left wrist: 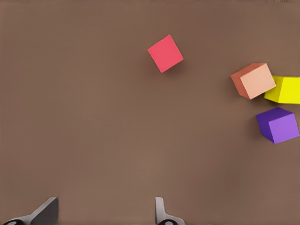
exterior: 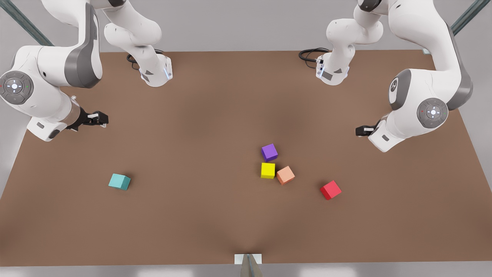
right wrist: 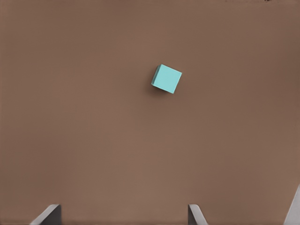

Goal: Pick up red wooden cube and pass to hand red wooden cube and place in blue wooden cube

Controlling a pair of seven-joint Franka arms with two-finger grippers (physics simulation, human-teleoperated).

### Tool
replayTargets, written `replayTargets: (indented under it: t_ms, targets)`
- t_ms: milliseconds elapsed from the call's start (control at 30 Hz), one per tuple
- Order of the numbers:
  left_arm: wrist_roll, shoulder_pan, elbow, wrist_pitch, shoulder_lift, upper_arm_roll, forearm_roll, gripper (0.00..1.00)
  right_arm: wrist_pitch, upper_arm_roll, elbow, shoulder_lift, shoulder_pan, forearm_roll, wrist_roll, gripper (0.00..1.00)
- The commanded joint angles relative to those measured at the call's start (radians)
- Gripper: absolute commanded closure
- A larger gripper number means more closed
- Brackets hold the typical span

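The red wooden cube [exterior: 330, 190] [left wrist: 165, 53] lies on the brown table at the front view's right, nothing touching it. My left gripper [exterior: 360, 131] [left wrist: 104, 216] hovers open above the table behind that cube, with nothing between its fingers. The blue wooden cube [exterior: 119, 181] [right wrist: 167, 78], teal in colour, rests at the front view's left. Above and behind it, the other hand, my right gripper [exterior: 102, 118] [right wrist: 123, 217], hangs open and holds nothing.
A purple cube [exterior: 269, 152] [left wrist: 278, 125], a yellow cube [exterior: 268, 170] [left wrist: 284, 89] and a salmon cube [exterior: 285, 175] [left wrist: 253, 80] cluster near the table's middle, left of the red cube in the front view. Both arm bases [exterior: 155, 71] stand at the far edge.
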Motion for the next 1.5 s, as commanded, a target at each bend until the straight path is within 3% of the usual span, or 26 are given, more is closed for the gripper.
replayTargets:
  t_ms: [0, 67, 133, 200, 300, 367, 467, 833, 1467]
  targets:
    - [-0.025, 0.000, 0.000, 0.007, 0.000, 0.000, 0.001, 0.00, 0.004, 0.001, 0.000, -0.001, -0.002, 0.002, -0.067, 0.00]
    - [-0.037, -0.014, 0.002, 0.007, 0.008, 0.001, -0.002, 0.00, 0.002, 0.003, -0.001, 0.000, 0.001, 0.000, -0.066, 0.00]
    - [-0.191, -0.063, 0.022, 0.057, 0.128, 0.001, 0.000, 0.00, 0.001, 0.003, -0.001, 0.000, 0.001, 0.000, -0.066, 0.00]
    - [-0.198, -0.046, 0.022, 0.303, 0.247, 0.001, -0.013, 0.00, -0.001, 0.003, -0.004, 0.000, 0.001, 0.000, -0.066, 0.00]
    - [-0.304, -0.029, 0.079, 0.464, 0.434, 0.004, -0.014, 0.00, -0.002, 0.003, -0.009, 0.000, 0.001, 0.000, -0.066, 0.00]
    - [-0.516, -0.043, 0.071, 0.519, 0.448, 0.004, -0.020, 0.00, -0.002, 0.004, -0.009, 0.000, 0.001, 0.000, -0.067, 0.00]
    - [-0.527, -0.049, 0.023, 0.585, 0.442, 0.054, -0.134, 0.00, -0.002, 0.003, -0.009, 0.000, 0.007, 0.000, -0.067, 0.00]
    - [-0.748, -0.095, 0.037, 0.671, 0.533, 0.077, -0.120, 0.00, 0.005, 0.004, -0.007, 0.008, 0.009, 0.002, -0.066, 0.00]
    - [-0.771, -0.108, 0.036, 0.791, 0.626, 0.080, -0.070, 0.00, 0.001, 0.007, -0.012, 0.011, 0.009, 0.003, -0.066, 0.00]
